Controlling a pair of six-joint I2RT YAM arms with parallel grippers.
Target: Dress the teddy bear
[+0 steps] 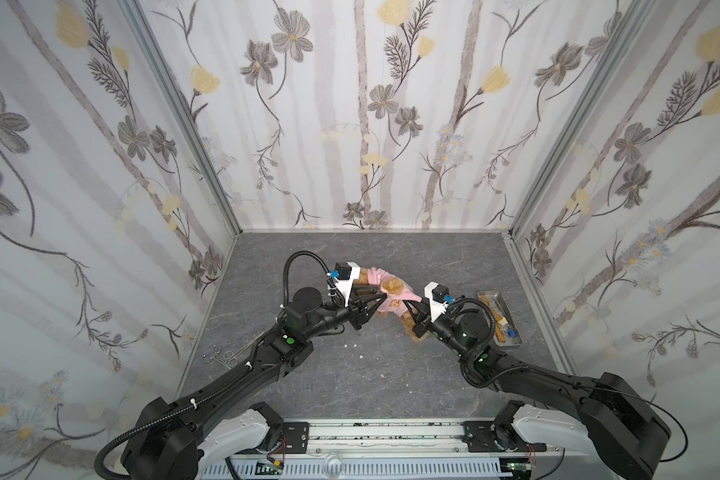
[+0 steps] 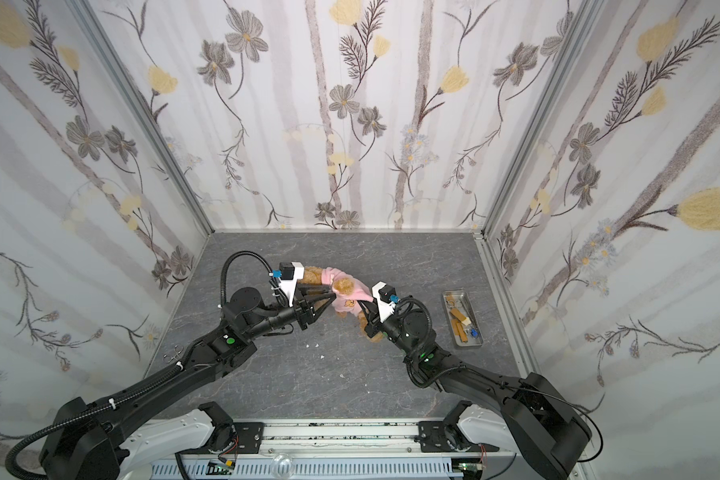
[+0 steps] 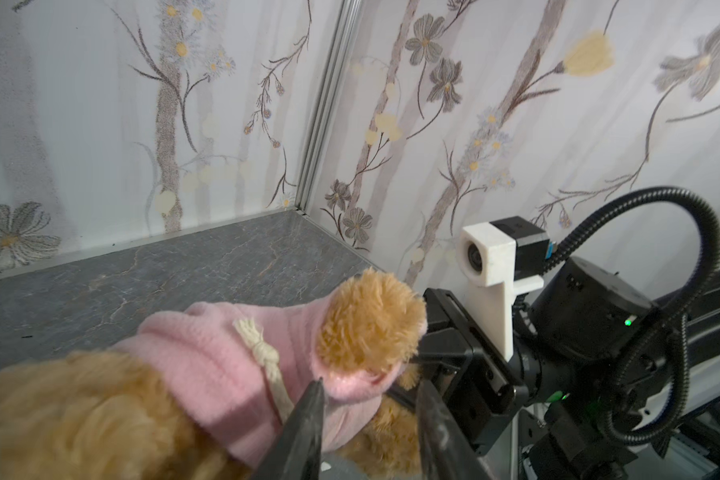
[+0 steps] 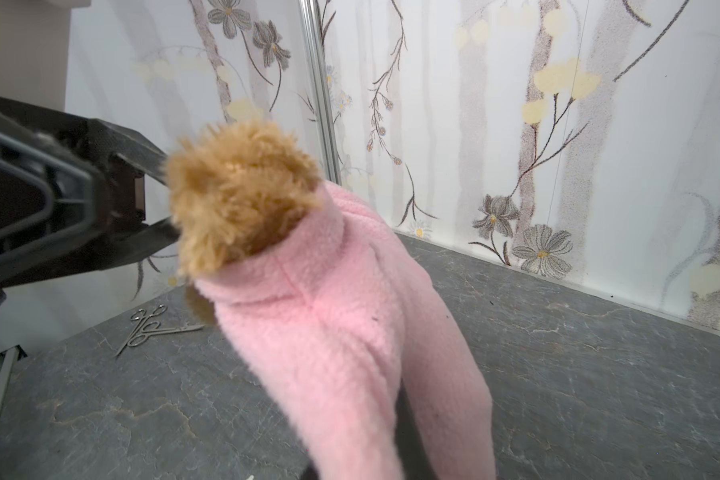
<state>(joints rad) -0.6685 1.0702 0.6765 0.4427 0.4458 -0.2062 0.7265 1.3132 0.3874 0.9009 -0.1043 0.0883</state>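
Left end effector (image 3: pixel 371 380) stood half open and empty, right end effector (image 1: pixel 410 306) pinched the pink hoodie (image 4: pixel 350 311), and I wanted its soft edge, not the light, squishy teddy bear (image 4: pixel 242 195).

On my screens the teddy bear (image 4: pixel 242 195) is shaggy golden-brown plush, matt and tufted. The pink hoodie (image 4: pixel 350 332) is soft fleece, nubbly and dull, and its drawstring (image 3: pixel 262 353) is cream twisted cord. I see the table (image 1: pixel 350 374) as a grey stone-look sheet, veined, with a low sheen. The tray (image 1: pixel 491 296) and the forceps (image 4: pixel 150 328) are bright bare metal. The corner post (image 3: pixel 325 104) is brushed silvery metal. The left gripper (image 3: pixel 371 382) has fingers (image 3: pixel 308 424) of matt black plastic, and the camera mount (image 3: pixel 491 257) is white plastic, slightly grainy.
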